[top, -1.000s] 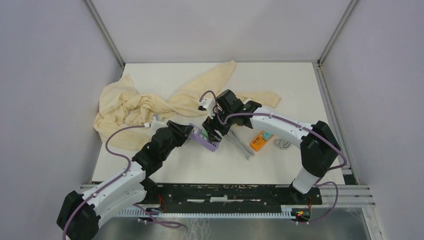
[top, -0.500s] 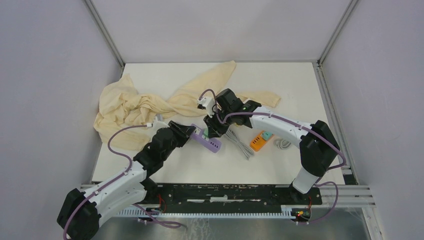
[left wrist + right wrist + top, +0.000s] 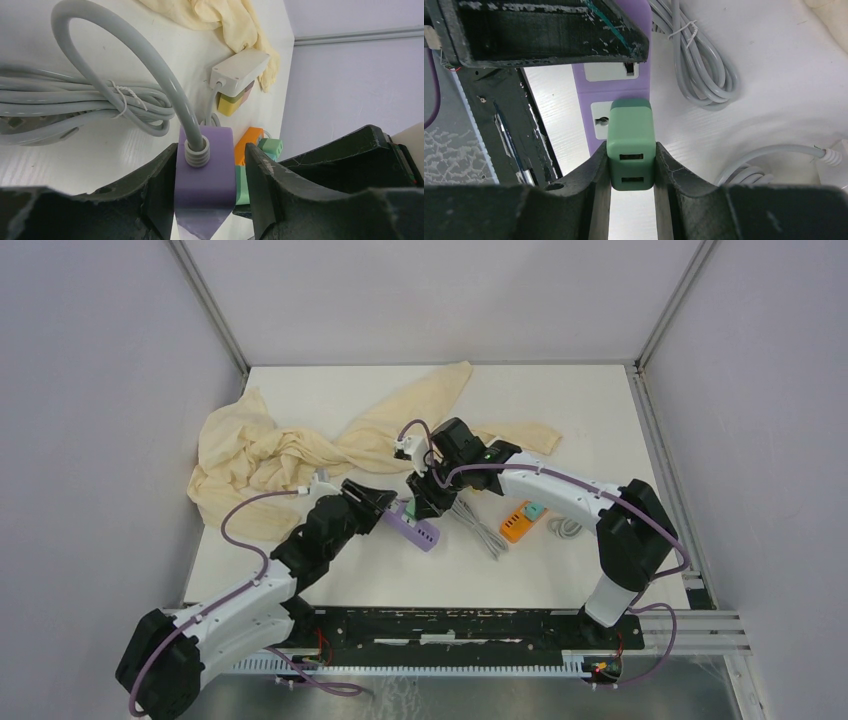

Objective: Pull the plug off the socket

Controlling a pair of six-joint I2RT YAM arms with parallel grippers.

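Note:
The purple socket strip (image 3: pixel 422 532) is held up above the white table between the two arms. A green plug (image 3: pixel 630 145) stands on its face, and my right gripper (image 3: pixel 630 151) is shut on the plug's two sides. Whether the prongs are still in the socket I cannot tell. My left gripper (image 3: pixel 211 165) straddles the cable end of the strip (image 3: pixel 205 165). One finger touches the strip's side and the other stands a little off it, so the jaws are open. From above, the left gripper (image 3: pixel 385 502) and the right gripper (image 3: pixel 420 502) meet over the strip.
The strip's grey cable (image 3: pixel 125 50) loops into a tied coil (image 3: pixel 482 527) beside it. An orange adapter with a teal plug (image 3: pixel 518 522) lies to the right, and a white adapter (image 3: pixel 239 72) beyond it. A cream cloth (image 3: pixel 270 450) is bunched at the back left.
My right gripper has closed on the green plug. My left jaws have parted slightly from the strip, which has shifted a little toward the left arm.

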